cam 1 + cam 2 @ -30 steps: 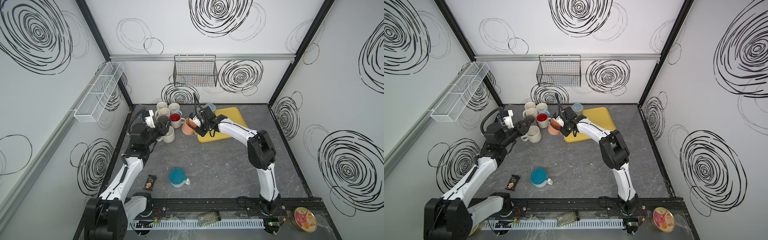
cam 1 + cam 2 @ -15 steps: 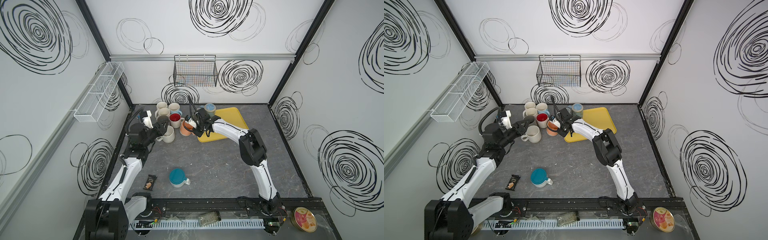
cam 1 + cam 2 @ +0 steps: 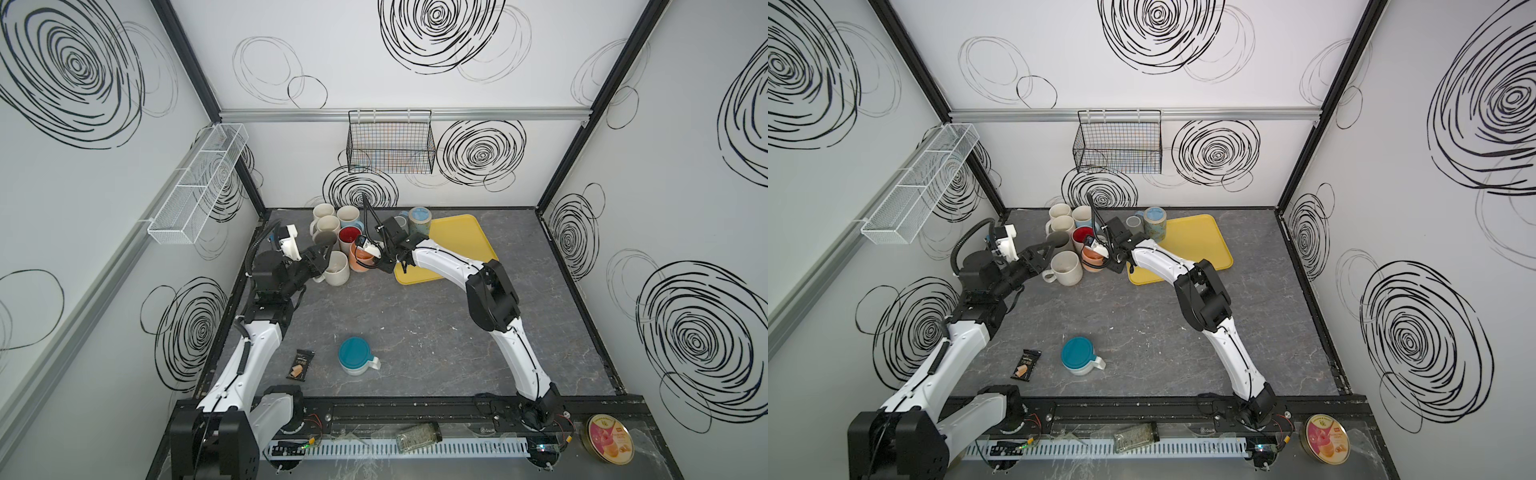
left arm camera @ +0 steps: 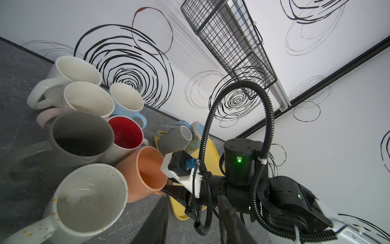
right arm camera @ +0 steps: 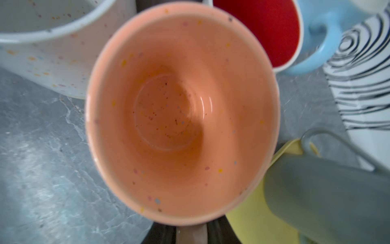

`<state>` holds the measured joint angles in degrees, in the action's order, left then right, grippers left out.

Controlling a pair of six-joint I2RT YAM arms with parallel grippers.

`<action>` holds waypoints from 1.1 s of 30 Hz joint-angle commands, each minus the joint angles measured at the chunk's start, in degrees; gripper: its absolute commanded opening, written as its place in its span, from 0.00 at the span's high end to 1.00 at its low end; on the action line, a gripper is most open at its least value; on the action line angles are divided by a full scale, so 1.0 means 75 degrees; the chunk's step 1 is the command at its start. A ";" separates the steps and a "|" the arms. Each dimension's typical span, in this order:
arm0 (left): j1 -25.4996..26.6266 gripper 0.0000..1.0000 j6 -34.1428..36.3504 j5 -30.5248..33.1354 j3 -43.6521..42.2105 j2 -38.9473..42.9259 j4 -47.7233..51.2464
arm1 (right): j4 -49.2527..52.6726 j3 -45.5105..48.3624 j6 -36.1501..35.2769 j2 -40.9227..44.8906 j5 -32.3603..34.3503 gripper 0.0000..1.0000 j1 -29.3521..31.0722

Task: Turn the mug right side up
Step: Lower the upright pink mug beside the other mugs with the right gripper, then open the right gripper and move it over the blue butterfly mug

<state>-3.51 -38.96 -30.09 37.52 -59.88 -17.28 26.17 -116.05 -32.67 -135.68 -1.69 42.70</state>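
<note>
One orange mug [image 3: 360,259] [image 5: 181,114] was seen standing mouth up on the grey table [image 3: 415,324], far back and left of centre, within a cluster of mugs. It was flanked by a speckled white mug [image 3: 336,268] on its left and by the edge of a yellow tray [image 3: 457,237] on its right, and a red-lined mug [image 3: 350,236] was placed just behind it. Its handle [image 5: 191,234] was turned towards the right gripper [image 3: 381,266]. In the right wrist view the handle was bracketed by two dark fingers [image 5: 164,234]. Whether it was pinched or merely straddled could not be told. The left gripper [image 3: 1044,251] was positioned well above the mugs, jaws parted, with nothing caught between them. A grey mug [image 4: 175,139] was set on the tray's far left corner. A teal-topped mug [image 3: 355,355] was found nearer, near the table's front edge, with a small dark packet [image 3: 301,365] just to its left.
</note>
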 commanded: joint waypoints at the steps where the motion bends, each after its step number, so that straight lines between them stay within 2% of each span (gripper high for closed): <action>1: -0.0106 0.57 0.0045 -0.0170 -0.0146 0.0122 -0.0372 | -0.0737 -0.0342 -0.0449 -0.0143 0.0415 0.65 0.0022; 5: -0.0130 0.57 0.0016 -0.0218 -0.0163 0.0137 -0.0418 | -0.1111 -0.0394 -0.0667 -0.0156 0.0658 0.58 0.0014; 12: -0.0177 0.57 0.0018 -0.0213 -0.0185 0.0172 -0.0403 | -0.1035 -0.0572 -0.0617 -0.0049 0.0583 0.56 0.0014; 21: -0.0104 0.57 0.0167 -0.0038 0.0103 -0.0012 -0.0095 | -0.0913 0.0107 0.0110 0.1191 0.0544 0.54 -0.0066; 26: 0.0439 0.57 0.0501 0.0470 0.0531 -0.0345 0.0252 | -0.1454 0.0666 0.1078 0.1898 0.0440 0.50 -0.0586; 33: 0.1658 0.57 0.1033 0.1182 0.1542 -0.1511 0.0534 | -0.1524 0.0649 0.2747 0.1942 0.0433 0.39 -0.1760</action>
<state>6.90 -34.04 -24.18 45.98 -68.62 -12.95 15.09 -111.61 -19.16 -121.25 1.54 32.51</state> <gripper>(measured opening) 0.431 0.601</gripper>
